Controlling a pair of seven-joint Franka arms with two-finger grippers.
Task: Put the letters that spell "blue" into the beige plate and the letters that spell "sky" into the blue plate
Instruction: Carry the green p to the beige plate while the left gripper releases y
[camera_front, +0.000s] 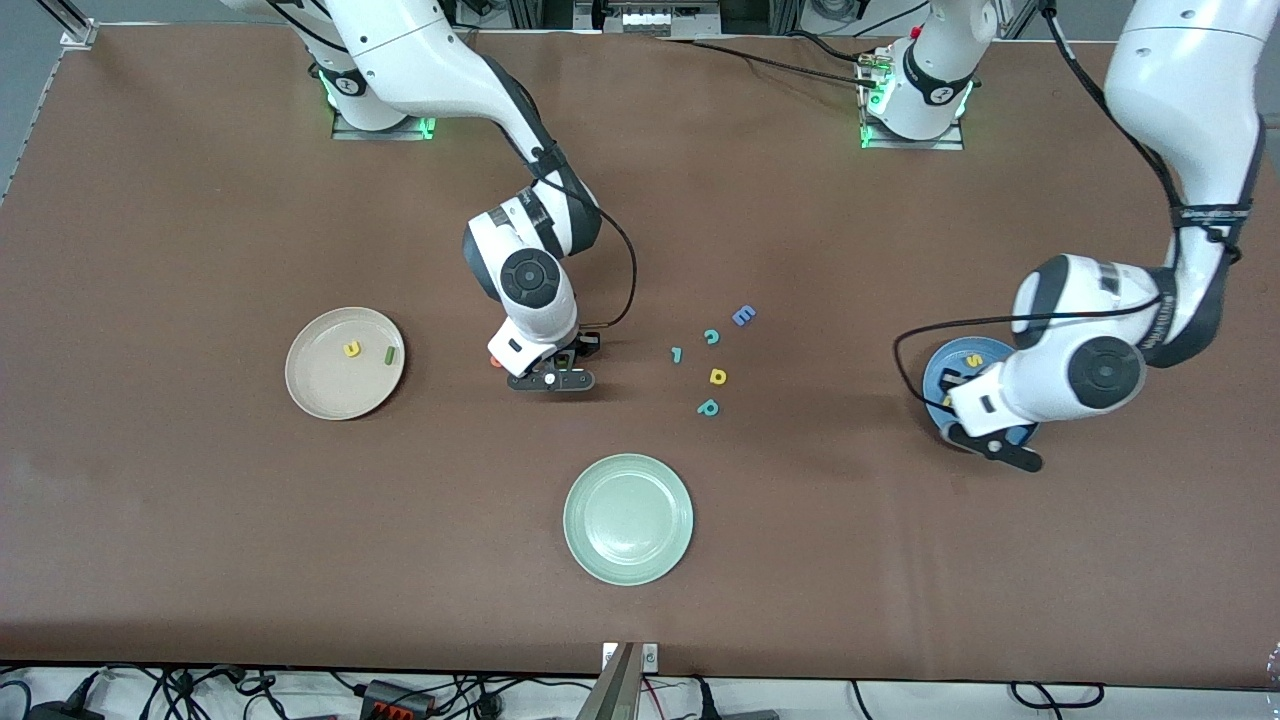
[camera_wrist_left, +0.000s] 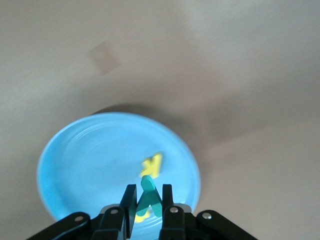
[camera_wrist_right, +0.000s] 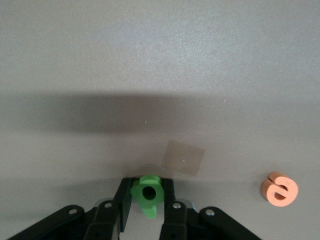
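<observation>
Brown tabletop (camera_front: 200, 550), scattered tiny foam letters. Right tool (camera_wrist_right: 146, 200) closing around small green foam b (camera_wrist_right: 147, 194), near orange foam e (camera_wrist_right: 279, 189). Left tool (camera_wrist_left: 148, 205) pinching teal foam y (camera_wrist_left: 149, 196) over sky-blue round plate (camera_wrist_left: 90, 160). Probably light, soft, squashable; best pinched by the side edges.

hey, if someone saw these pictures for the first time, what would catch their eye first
Probably the left end effector over the blue plate, pinching the teal y above a yellow k. Next, the right end effector low over the table's middle, its fingers around the green b, with the orange e lying beside it. The beige plate toward the right arm's end already holds two letters.
</observation>
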